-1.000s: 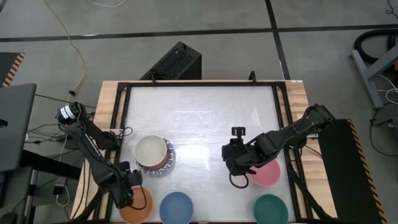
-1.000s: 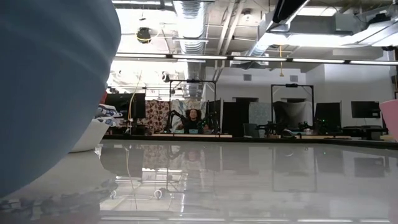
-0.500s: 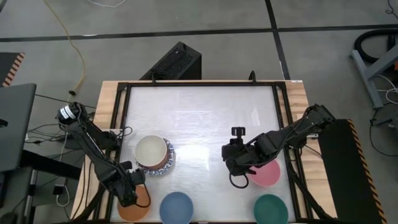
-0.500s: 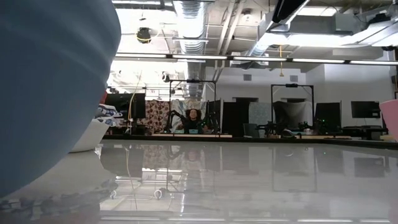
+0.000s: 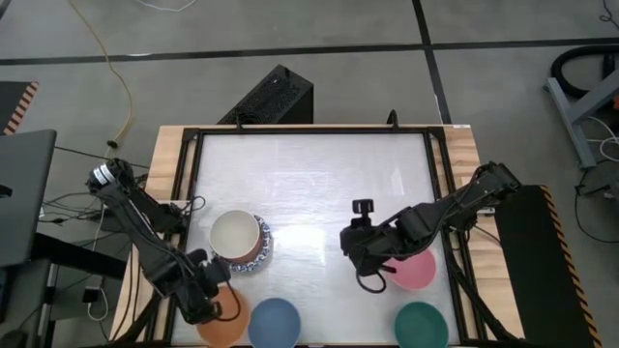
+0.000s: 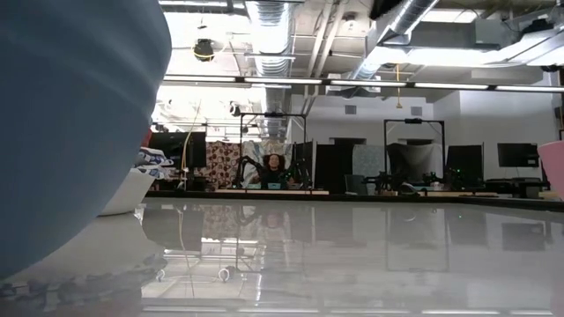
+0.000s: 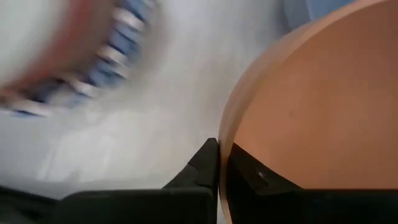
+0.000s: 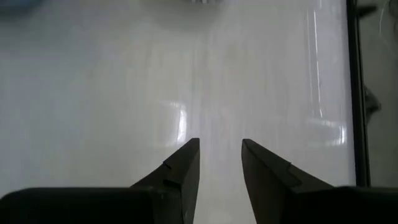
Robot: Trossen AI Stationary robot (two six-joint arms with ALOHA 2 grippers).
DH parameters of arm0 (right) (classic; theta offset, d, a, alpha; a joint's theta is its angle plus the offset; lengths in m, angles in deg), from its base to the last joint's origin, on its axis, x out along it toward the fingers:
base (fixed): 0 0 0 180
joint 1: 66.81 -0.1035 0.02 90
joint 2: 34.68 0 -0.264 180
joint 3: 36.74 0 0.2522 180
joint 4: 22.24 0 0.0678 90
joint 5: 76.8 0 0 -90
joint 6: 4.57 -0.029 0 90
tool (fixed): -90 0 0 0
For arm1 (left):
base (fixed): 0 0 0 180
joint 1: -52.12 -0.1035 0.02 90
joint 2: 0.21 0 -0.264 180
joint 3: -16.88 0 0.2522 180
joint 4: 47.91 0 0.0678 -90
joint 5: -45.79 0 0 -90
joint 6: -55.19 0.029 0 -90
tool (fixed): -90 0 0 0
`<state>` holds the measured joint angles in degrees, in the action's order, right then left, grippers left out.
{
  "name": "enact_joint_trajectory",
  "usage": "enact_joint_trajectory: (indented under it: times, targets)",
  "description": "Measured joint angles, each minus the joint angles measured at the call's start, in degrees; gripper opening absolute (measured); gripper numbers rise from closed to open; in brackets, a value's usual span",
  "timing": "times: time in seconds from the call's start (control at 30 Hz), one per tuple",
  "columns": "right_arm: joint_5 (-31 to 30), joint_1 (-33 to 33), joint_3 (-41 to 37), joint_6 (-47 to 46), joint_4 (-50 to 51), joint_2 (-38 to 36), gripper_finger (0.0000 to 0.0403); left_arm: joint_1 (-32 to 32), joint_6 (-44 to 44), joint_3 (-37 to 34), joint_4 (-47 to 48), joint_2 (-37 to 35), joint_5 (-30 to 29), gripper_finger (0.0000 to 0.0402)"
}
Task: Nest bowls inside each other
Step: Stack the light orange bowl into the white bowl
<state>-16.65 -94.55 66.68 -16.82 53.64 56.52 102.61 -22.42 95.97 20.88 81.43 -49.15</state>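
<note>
My left gripper (image 5: 207,296) is shut on the orange bowl (image 5: 226,321) at the table's near left corner. The blue bowl (image 5: 274,323) sits just to its right on the table. Behind them stands a stack (image 5: 240,241): a beige bowl in a red one, in a bowl with a blue-patterned rim. My right gripper (image 5: 348,249) hangs open over bare table, left of the pink bowl (image 5: 416,270). Its fingers (image 8: 186,165) hold nothing. The dark green bowl (image 5: 421,326) rests at the near right. My left gripper pinches the orange bowl's rim (image 7: 222,134), with one finger (image 7: 205,165) outside the wall and the other (image 7: 252,177) inside the hollow. The fingers come steeply from above, on the side of the bowl toward the table's far edge. The bowl hangs tilted below them, off the table.
A black frame (image 5: 193,174) runs around the white tabletop. The middle and far half of the top (image 5: 309,174) are bare. In the low view the blue bowl (image 6: 70,132) fills the left and the pink bowl's edge (image 6: 555,167) shows at the right.
My left gripper has risen and gone a little toward the table's right, taking the orange bowl with it. The bowl has come off the table and now stands closer to the blue bowl. My right gripper has tipped slightly in place.
</note>
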Motion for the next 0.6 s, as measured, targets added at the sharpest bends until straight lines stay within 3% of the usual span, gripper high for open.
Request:
enact_joint_trajectory:
  times: [0.2, 0.37, 0.6]
  targets:
    - [0.0, 0.6, 0.0, 7.0, -7.6, 0.0, 0.0141, -5.0, 0.1, 8.4, 14.6, 0.0, -7.0, 0.0000]
    - [0.9, 1.5, 0.0, 16.0, -14.7, 0.0, 0.0141, -11.7, 7.7, 14.0, 20.2, 0.0, -6.8, 0.0000]
    - [20.2, 4.0, 0.0, 34.8, -29.4, 0.0, 0.0141, -21.5, 26.8, 18.7, 20.8, 0.0, -5.8, 0.0000]
